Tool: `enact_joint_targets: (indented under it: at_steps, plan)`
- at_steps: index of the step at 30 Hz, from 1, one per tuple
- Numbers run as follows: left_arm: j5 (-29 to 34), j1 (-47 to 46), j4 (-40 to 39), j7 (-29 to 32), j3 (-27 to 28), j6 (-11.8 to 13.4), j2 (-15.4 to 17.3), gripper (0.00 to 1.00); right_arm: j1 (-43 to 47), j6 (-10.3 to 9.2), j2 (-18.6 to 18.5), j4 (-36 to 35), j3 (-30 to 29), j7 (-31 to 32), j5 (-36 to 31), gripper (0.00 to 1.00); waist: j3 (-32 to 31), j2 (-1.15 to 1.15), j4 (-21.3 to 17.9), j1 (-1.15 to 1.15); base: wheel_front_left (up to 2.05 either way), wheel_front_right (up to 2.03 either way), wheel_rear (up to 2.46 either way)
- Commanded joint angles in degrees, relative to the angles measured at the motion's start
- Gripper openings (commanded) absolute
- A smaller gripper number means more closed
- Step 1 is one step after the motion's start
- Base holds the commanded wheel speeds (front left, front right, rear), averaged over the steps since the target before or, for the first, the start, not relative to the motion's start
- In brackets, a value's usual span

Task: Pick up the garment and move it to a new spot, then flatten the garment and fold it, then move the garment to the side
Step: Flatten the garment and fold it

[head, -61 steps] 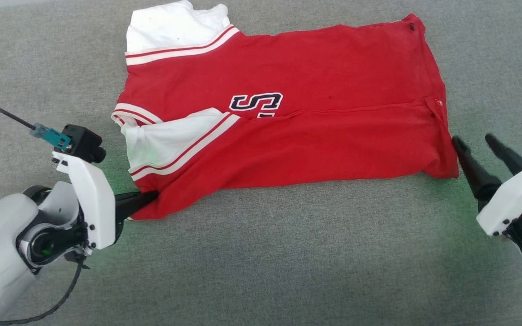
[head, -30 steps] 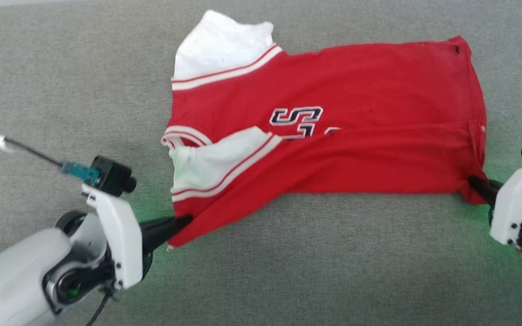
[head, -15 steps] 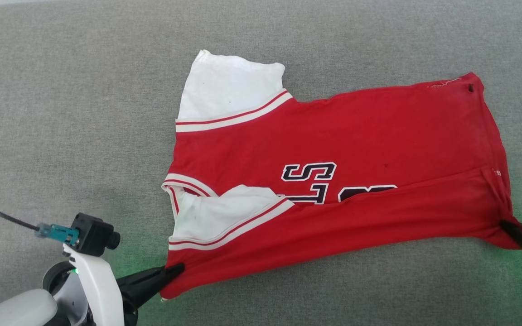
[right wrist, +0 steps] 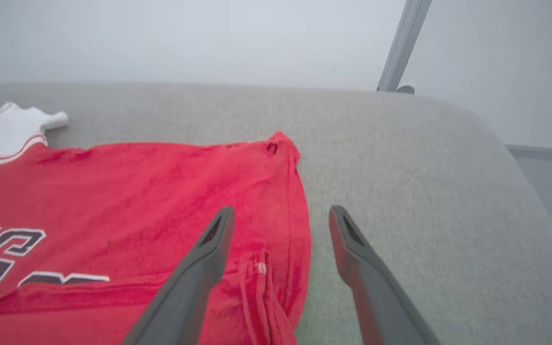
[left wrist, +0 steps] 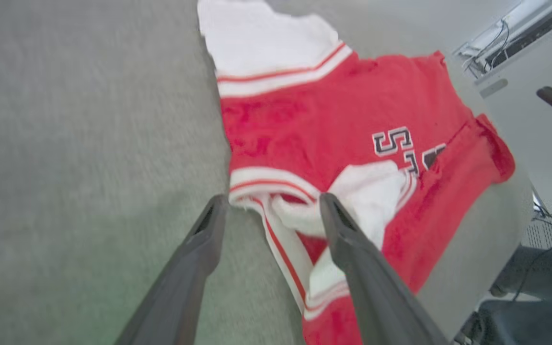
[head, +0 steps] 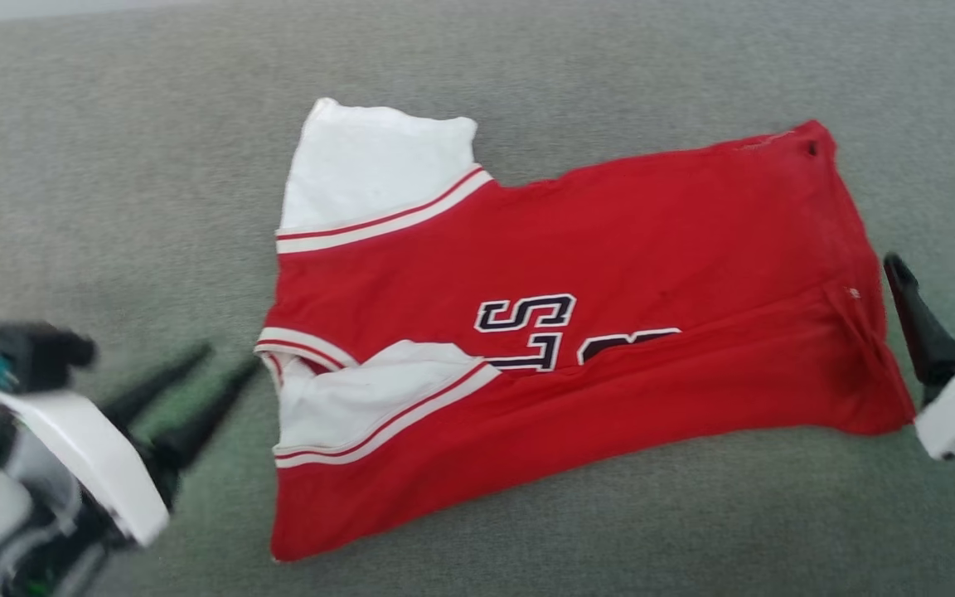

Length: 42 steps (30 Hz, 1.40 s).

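Note:
The garment [head: 610,249] is a red jersey with white sleeves and black lettering, lying spread on the grey surface [head: 113,166], neck end to the left. Its near long edge is folded over the chest and covers part of the lettering. My left gripper [head: 229,356] is open just left of the collar, touching nothing. In the left wrist view the garment [left wrist: 328,120] lies ahead and my left gripper [left wrist: 272,197] has its fingers spread before the striped collar. My right gripper [head: 929,255] stands open beside the hem end. In the right wrist view my right gripper [right wrist: 281,210] straddles the garment [right wrist: 137,191] hem edge from above.
The grey padded surface stretches wide to the left and front of the jersey. Its rounded right edge [right wrist: 496,143] drops off close behind the hem end, with a metal pole [right wrist: 403,43] beyond. Cables and equipment [left wrist: 520,28] sit past that edge.
Both grippers have let go of the garment's near corners, opened and drawn back to either side. The near edge now lies slack on the surface. The head camera has also shifted.

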Motion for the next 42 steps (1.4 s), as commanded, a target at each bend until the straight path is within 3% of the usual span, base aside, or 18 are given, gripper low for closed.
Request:
enact_joint_targets:
  at_steps: [1, 6, 10, 19, 20, 29, 30, 31, 32, 37, 42]
  plan:
    - [0.40, -1.99, 0.95, -1.70, 1.88, 0.67, 0.28, 1.00, -1.14, -0.03, 1.76, 0.76, 0.38, -4.28, -1.99, 1.00, 0.37, 0.00, -1.62, 0.00, 0.00, 0.00, 0.00]
    - [3.51, -8.78, 7.98, -4.94, 7.97, 3.25, -1.74, 1.00, -3.74, -0.03, 7.52, 2.71, 2.68, -16.27, -5.38, 1.00, 1.78, 0.00, -5.43, 0.00, 0.00, 0.00, 0.00]
    - [5.73, -15.27, 15.74, -2.82, 9.31, 2.31, -4.41, 1.00, -5.04, -0.03, 9.97, 3.69, 5.96, -21.46, -6.34, 1.00, 3.25, 0.00, -9.22, 0.00, 0.00, 0.00, 0.00]
    - [5.67, -28.10, 35.03, 18.43, 5.18, -1.34, -9.19, 1.00, -5.98, -0.03, 11.99, 6.21, 10.23, -24.48, -5.18, 1.00, 5.81, 0.00, -16.07, 0.00, 0.00, 0.00, 0.00]
    - [5.67, -28.10, 35.03, 18.43, 5.18, -1.34, -9.19, 1.00, -5.98, -0.03, 11.99, 6.21, 10.23, -24.48, -5.18, 1.00, 5.81, 0.00, -16.07, 0.00, 0.00, 0.00, 0.00]
    - [1.08, -31.97, 44.42, 38.92, 2.02, -3.71, -11.75, 1.00, -6.15, -0.03, 12.02, 7.03, 12.50, -24.70, -4.33, 1.00, 7.58, 0.00, -19.20, 0.00, 0.00, 0.00, 0.00]
    - [0.44, -31.76, 44.23, 40.39, 1.89, -4.07, -12.26, 0.85, -6.15, -0.03, 11.97, 6.97, 12.55, -24.58, -4.35, 1.00, 7.65, 0.00, -19.20, 0.00, 0.00, 0.00, 0.00]
    - [0.04, -31.79, 44.04, 41.40, 1.83, -4.30, -12.54, 0.36, -6.34, -0.03, 11.77, 6.97, 12.68, -24.23, -4.23, 1.00, 7.74, 0.00, -19.16, 0.00, 0.00, 0.00, 0.00]
    - [0.09, -32.09, 43.78, 41.88, 1.60, -4.47, -12.64, 0.00, -6.80, -0.03, 11.36, 6.99, 12.92, -23.84, -4.24, 1.00, 7.80, 0.00, -19.06, 0.00, 0.00, 0.00, 0.00]
    - [1.90, -33.44, 44.31, 39.72, 1.23, -4.73, -13.36, 0.00, -11.73, -0.03, 7.48, 7.85, 16.09, -18.42, -4.78, 1.00, 7.96, 0.00, -17.69, 0.00, 0.00, 0.00, 0.00]
    - [2.70, -35.49, 43.65, 38.21, 0.92, -4.83, -15.57, 0.00, -22.41, -0.04, 2.29, 12.68, 21.43, -5.43, -1.66, 1.00, 8.94, 0.00, -15.07, 0.00, 0.00, 0.00, 0.00]
